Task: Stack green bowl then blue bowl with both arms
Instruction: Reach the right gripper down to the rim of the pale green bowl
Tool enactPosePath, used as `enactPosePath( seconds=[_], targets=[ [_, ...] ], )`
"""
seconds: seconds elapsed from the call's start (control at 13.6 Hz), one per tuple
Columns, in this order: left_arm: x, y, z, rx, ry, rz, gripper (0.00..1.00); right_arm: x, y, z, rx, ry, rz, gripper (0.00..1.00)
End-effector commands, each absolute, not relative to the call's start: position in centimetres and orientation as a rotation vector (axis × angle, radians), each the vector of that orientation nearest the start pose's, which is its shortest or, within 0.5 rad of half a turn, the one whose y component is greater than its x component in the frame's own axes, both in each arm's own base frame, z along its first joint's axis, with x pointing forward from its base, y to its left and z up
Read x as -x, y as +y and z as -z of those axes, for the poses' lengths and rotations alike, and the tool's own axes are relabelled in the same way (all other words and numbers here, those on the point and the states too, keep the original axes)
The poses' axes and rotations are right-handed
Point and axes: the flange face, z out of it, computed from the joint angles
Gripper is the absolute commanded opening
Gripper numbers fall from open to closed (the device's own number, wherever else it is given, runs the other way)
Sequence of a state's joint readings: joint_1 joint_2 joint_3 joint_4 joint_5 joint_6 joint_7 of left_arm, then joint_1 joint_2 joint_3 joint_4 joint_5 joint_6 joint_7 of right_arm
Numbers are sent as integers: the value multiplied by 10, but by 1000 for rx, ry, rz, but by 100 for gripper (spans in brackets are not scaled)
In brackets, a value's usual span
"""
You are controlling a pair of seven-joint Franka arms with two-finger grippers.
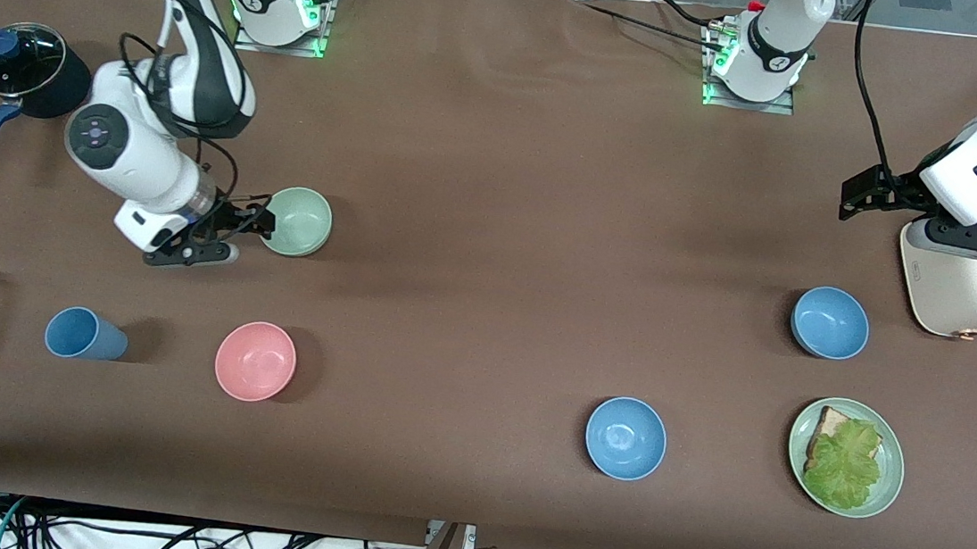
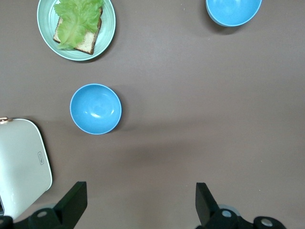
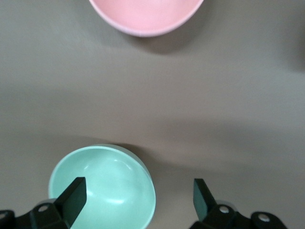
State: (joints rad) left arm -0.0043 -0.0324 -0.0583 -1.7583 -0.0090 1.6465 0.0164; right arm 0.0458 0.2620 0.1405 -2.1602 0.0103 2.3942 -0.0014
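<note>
front view shows the right end effector [image 1: 254, 218] still well above the green bowl [image 1: 297, 221], its fingers spread wide and holding nothing. in the right wrist view one finger [image 3: 71, 194] sits over the bowl's rim while the other [image 3: 202, 198] hangs over bare worktop [image 3: 228, 109] beside it, so the bowl lies off-centre between them. the likely risk: going straight down and closing from here could pinch only the rim edge and tip or skid the light bowl, or miss the wall altogether. the pink bowl [image 1: 255, 361] is well apart. the left end effector [image 1: 874, 193] waits above the toaster [image 1: 971, 285], fingers wide apart and empty; a blue bowl [image 1: 830, 322] lies near it on the worktop, the other blue bowl [image 1: 625, 437] farther off, beside the plate [image 1: 887, 488].
</note>
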Motion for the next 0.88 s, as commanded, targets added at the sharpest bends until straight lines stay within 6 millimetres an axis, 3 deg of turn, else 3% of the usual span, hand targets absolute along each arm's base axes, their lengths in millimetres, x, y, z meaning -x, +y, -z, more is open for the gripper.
enactPosePath(
  seconds=[0.0, 0.29, 0.51, 0.59, 0.73, 0.81],
  targets=[
    [-541, -35, -565, 3155, 110, -122, 100, -527, 105, -245, 3080, -250, -49, 99],
    [-541, -35, -565, 3156, 110, -124, 100, -511, 103, -214, 3078, -250, -94, 98],
    [-541, -35, -565, 3156, 110, -124, 100, -510, 103, -200, 3075, -247, -106, 62],
    [-541, -35, -565, 3156, 110, -124, 100, -510, 103, -198, 3075, -247, -109, 46],
    [-541, -35, -565, 3156, 110, -124, 100, -511, 102, -199, 3075, -237, -106, 4],
    [-541, -35, -565, 3156, 110, -124, 100, -514, 104, -203, 3075, -238, -100, 0]
  ],
)
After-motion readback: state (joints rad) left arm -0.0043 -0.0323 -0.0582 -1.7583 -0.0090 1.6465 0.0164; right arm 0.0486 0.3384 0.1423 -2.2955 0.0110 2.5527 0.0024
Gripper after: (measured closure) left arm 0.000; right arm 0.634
